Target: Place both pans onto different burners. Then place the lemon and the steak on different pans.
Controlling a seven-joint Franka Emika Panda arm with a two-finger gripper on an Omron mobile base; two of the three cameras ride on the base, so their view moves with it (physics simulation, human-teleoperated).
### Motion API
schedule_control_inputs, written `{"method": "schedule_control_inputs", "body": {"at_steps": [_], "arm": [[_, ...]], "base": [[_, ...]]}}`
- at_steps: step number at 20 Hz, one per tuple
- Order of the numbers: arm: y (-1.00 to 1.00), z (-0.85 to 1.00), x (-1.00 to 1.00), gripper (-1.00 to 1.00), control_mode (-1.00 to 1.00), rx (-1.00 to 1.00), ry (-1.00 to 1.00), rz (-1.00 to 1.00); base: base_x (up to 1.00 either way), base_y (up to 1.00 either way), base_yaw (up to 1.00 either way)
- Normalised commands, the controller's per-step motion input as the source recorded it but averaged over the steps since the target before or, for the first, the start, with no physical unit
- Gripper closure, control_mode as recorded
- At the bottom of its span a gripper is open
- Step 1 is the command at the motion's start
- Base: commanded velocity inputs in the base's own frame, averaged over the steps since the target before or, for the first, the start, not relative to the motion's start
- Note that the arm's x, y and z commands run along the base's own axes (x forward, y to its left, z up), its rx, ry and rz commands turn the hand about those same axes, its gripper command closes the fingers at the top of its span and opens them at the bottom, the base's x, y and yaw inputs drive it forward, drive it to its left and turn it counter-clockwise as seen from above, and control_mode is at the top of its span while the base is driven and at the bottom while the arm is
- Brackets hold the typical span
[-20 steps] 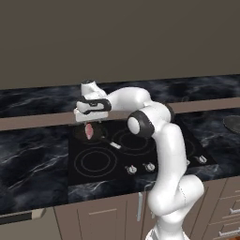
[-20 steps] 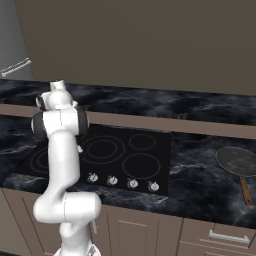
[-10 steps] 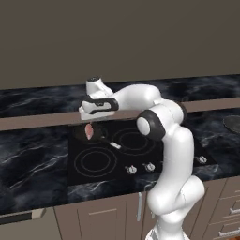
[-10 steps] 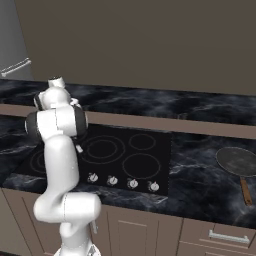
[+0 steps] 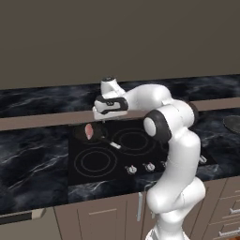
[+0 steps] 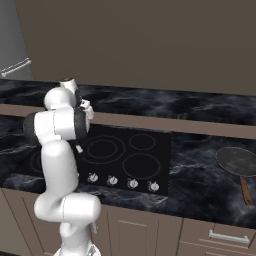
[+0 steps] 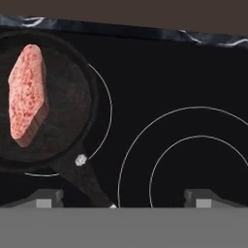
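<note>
Jaws wide apart, gripper [image 7: 121,199] empty, hanging above the cooktop [image 7: 184,72]. Steak [image 7: 28,93] lies in the small black pan [image 7: 63,116], which sits on a rear-left burner [image 7: 104,109]; pan handle [image 7: 87,181] points toward the gripper. Beside it a larger burner ring [image 7: 193,160] is bare. Wider grey pan [image 6: 239,161] rests on the counter [image 6: 200,175] right of the cooktop, well apart. Lemon can't be made out.
</note>
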Motion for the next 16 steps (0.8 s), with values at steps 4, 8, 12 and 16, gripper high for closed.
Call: {"method": "schedule_control_inputs", "body": {"at_steps": [4,8,12,16], "arm": [[-0.60,0.00,-0.42,-1.00,-1.00,0.00,-0.04,0.00],[-0.61,0.00,-0.43,-1.00,-1.00,0.00,-0.05,0.00],[-0.59,0.15,-0.32,-1.00,-1.00,0.01,-0.05,0.00],[-0.58,0.18,-0.21,-1.00,-1.00,0.07,-0.04,0.00]], "base": [[0.00,0.00,0.00],[0.00,0.00,0.00],[0.00,0.00,0.00],[0.00,0.00,0.00]]}}
